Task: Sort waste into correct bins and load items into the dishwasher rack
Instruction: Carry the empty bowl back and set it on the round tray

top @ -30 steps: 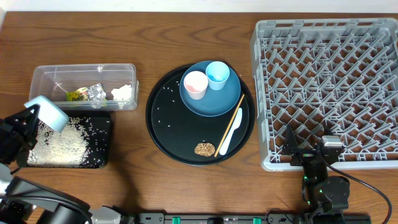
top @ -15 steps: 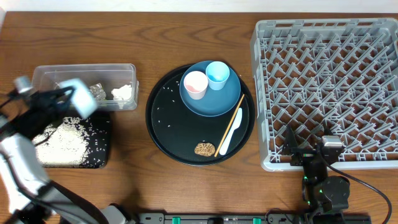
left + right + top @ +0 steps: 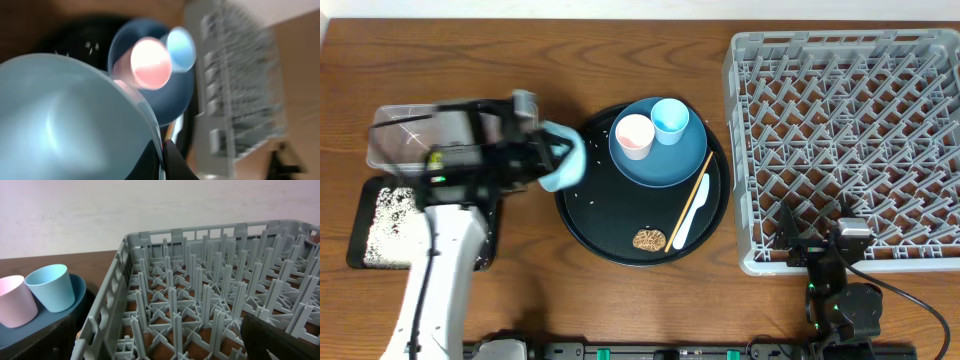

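Observation:
My left gripper is shut on the rim of a light blue bowl and holds it over the left edge of the round black tray. In the left wrist view the bowl fills the left, with the fingertips pinching its rim. On the tray a blue plate carries a pink cup and a blue cup. A chopstick, a white knife and a cookie also lie on the tray. My right gripper is open at the near edge of the grey dishwasher rack.
A clear waste container stands at the far left, partly hidden by my left arm. A black tray with spilled rice lies in front of it. The right wrist view shows the rack's prongs and the two cups.
My left arm has swung right with the blue bowl, from over the rice tray, past the clear container, to the left edge of the round tray. The right arm has not moved.

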Controlling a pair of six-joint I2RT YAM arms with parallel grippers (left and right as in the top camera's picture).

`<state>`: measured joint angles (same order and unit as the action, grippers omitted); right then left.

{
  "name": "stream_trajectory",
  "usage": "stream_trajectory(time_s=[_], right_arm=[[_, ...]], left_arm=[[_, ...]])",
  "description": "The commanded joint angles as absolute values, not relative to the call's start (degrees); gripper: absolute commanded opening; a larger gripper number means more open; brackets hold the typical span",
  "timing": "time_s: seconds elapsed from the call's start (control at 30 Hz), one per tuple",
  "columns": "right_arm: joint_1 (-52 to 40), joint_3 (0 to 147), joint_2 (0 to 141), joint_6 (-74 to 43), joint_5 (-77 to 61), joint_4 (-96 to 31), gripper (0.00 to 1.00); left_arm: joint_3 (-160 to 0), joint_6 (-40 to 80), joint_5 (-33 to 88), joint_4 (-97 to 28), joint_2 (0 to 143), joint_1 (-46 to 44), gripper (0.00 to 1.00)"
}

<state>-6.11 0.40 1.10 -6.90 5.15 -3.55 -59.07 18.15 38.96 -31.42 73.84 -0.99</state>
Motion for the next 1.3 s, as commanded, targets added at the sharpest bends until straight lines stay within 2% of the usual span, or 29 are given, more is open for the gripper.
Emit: stream_trajectory(time_s=[0.0,0.1,0.3,0.67,0.73,0.77,0.8,0.9,1.0,1.13,1.27], right_arm=[[-6.1,0.3,1.2,-6.1,5.5,-3.7,0.99],[-6.1,0.3,1.2,-6.1,5.6,-3.7,0.99],[-6.1,0.3,1.2,-6.1,5.6,-3.7,0.99],[-6.1,0.3,1.2,-6.1,5.6,-3.7,0.99],[-6.1,0.3,1.2,-6.1,5.6,-3.7,0.99],[-6.1,0.3,1.2,-6.1,5.6,-3.7,0.99],[-6.1,0.3,1.2,-6.1,5.6,-3.7,0.99],[-6.1,0.3,1.2,-6.1,5.5,-3.7,0.99],[-6.1,0.3,1.2,-6.1,5.6,-3.7,0.99],[-6.1,0.3,1.2,-6.1,5.6,-3.7,0.99],[-6.1,0.3,1.2,-6.1,5.6,-3.7,0.99]], left_arm=[[-59.8,17.7,17.5,-33.3,74.0,-8.9,0.06],[-59.8,17.7,9.4,-35.8,74.6,-14.6,0.06],[-59.7,17.7,8.1,-37.5,78.4,-21.5,0.06],[-59.7,17.7,8.1,-36.6,87.9,-24.7,0.06],[-59.7,17.7,8.2,-36.6,87.9,-24.7,0.17],[-59.7,17.8,8.3,-36.6,87.9,-24.7,0.54],[-59.7,17.9,8.3,-36.6,87.9,-24.7,0.65],[-59.8,17.9,9.5,-36.6,87.8,-24.7,0.76],[-60.3,17.8,10.5,-35.7,86.9,-24.7,0.82],[-64.2,16.3,10.1,-36.4,83.9,-23.6,0.82],[-70.5,16.4,9.8,-40.3,79.8,-18.2,0.76]])
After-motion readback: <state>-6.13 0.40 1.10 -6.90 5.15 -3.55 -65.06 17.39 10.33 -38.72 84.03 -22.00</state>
